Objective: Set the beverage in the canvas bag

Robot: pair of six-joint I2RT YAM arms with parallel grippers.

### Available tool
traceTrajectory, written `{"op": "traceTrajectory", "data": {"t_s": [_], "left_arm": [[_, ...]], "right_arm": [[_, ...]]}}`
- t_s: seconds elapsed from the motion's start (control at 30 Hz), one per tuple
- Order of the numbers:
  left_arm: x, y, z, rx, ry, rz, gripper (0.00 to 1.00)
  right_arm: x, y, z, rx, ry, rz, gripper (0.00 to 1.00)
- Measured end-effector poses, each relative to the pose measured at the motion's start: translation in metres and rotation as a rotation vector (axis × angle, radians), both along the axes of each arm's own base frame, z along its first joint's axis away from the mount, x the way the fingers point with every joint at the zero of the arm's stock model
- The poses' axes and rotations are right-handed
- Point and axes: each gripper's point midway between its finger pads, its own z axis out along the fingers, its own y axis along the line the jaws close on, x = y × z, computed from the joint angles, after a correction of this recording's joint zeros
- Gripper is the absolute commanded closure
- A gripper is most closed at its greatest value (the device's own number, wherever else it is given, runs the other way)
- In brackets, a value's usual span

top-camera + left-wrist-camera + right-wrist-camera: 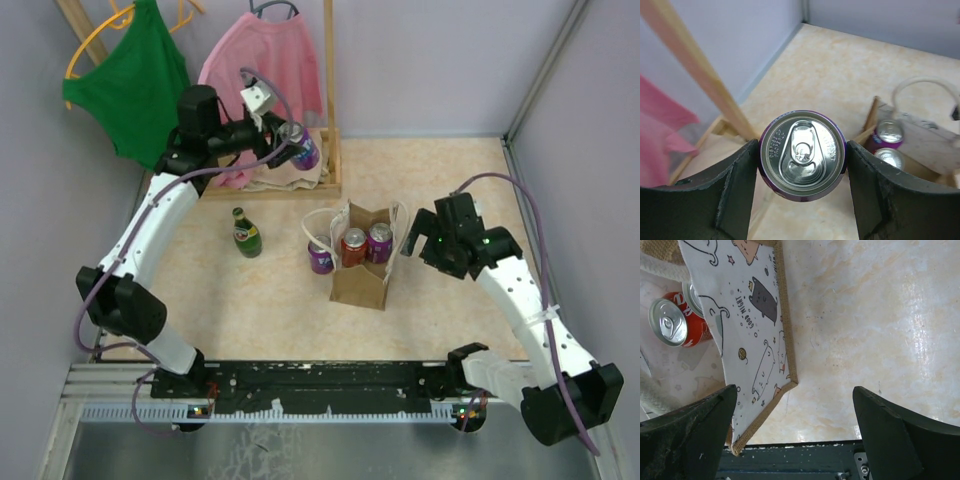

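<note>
- top view: the left gripper (293, 143) is raised at the back, near the wooden rack (329, 90). it is clamped on a purple beverage can (304, 152), which is held off the table (450, 180).
- the canvas bag (360, 285) stands upright mid-table, well apart from the held can. a red can (353, 246) and a magenta can (380, 241) stand side by side in its open mouth.
- another purple can (320, 257) sits against the bag's left side by the pale handle loop (314, 222); it is outside the bag.
- a green bottle (246, 232) stands upright to the left of the bag. a green shirt (135, 85) and a pink garment (265, 65) hang behind.
- the right gripper (408, 240) is just beside the bag's right end.
- left wrist view: the beverage can (802, 155) is seen from above, pull-tab up. it is pinched on both sides between the dark fingers (735, 195) of the left gripper (802, 167).
- the bag (927, 145) lies lower right, with two can tops showing at its near end.
- right wrist view: the right gripper (795, 437) is spread wide with nothing between its fingers (900, 440). below it is a corner of the bag's cat-printed wall (755, 330) and bare table.
- the red can (672, 322) is visible in the bag.
</note>
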Motion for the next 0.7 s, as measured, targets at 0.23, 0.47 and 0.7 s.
{"op": "traceTrajectory", "data": {"t_s": [0.23, 0.47, 0.7], "left_arm": [[-0.073, -0.075, -0.017, 0.003, 0.124, -0.263, 1.0], [-0.158, -0.117, -0.077, 0.091, 0.275, -0.468, 1.0], [-0.173, -0.127, -0.105, 0.128, 0.311, -0.492, 1.0]], "right_arm": [[-0.006, -0.002, -0.004, -0.001, 0.004, -0.007, 0.01], [-0.008, -0.003, 0.0, 0.009, -0.014, -0.013, 0.01], [-0.012, -0.004, -0.002, 0.008, -0.008, -0.015, 0.01]]}}
